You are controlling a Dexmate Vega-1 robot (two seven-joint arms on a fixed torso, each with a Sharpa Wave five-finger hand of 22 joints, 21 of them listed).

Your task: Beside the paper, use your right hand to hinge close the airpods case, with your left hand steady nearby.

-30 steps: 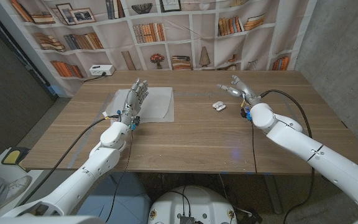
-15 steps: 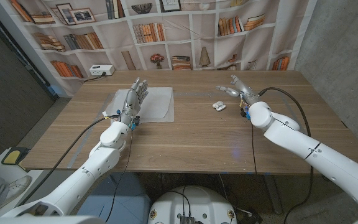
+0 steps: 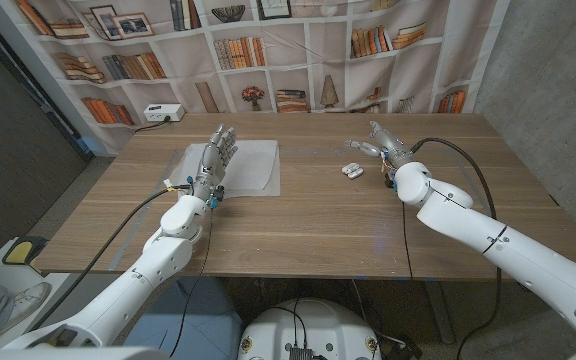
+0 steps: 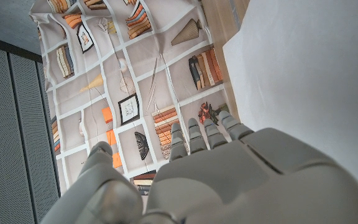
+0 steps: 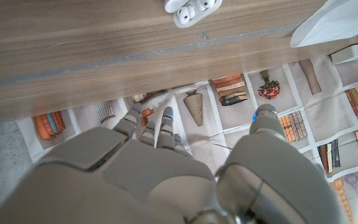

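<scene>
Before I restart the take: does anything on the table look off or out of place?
Nothing is spilled or damaged. The airpods case lies open on the table, earbuds showing, as the task expects. The paper lies flat under the left hand; the right hand is off the case.

Light is even and soft, falling from above, so the table [image 3: 308, 215] is moderately bright with a faint sheen and the arms cast only weak shadows; the grey wall at the head view's left edge is dim. The head view is sharp in the middle, with straight lines bowing at its edges. In both wrist views the near hand is large and slightly soft, while the bookshelf backdrop [image 4: 135, 93] stays clear.
</scene>
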